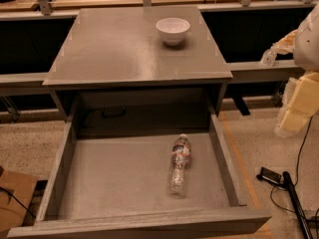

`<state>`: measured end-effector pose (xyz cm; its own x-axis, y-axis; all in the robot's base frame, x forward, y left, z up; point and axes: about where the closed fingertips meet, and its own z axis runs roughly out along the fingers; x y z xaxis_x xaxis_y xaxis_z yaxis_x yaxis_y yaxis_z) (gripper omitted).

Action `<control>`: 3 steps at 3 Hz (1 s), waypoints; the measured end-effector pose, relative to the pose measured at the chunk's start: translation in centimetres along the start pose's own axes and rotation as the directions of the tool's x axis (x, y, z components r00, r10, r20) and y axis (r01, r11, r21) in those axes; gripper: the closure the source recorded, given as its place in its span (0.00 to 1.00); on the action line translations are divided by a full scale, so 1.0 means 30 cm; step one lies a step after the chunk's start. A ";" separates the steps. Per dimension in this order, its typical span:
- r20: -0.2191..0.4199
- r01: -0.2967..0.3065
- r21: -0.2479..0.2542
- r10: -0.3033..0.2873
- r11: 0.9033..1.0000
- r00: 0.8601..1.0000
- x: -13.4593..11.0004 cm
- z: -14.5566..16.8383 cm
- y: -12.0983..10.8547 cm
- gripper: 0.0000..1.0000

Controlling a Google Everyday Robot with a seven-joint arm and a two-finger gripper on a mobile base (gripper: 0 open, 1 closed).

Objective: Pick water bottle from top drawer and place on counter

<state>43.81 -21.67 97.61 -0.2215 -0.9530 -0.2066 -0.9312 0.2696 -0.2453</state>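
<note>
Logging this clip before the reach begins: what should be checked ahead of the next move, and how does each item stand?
1. Open top drawer: ok.
2. Visible water bottle, lying on its side on the drawer floor: ok.
3. Nothing covering the bottle: ok.
4. Bare counter space beside the white bowl: ok.
5. Readiness of the gripper: ok, open; it sits at the right edge, outside the drawer.

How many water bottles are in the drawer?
1. The water bottle lies on its side in the top drawer, right of middle. None seems hidden. The gripper hangs at the right edge, beside the counter.
</note>
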 end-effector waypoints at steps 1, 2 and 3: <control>-0.024 -0.008 -0.012 0.008 1.000 1.000 0.001 0.068 0.017 0.00; -0.033 -0.010 -0.019 0.009 1.000 0.999 0.004 0.089 0.028 0.00; -0.061 -0.073 -0.026 0.071 0.997 0.996 0.025 0.121 0.019 0.00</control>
<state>44.18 -21.73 93.88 -0.3041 -0.9381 -0.1658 -0.9198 0.3345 -0.2052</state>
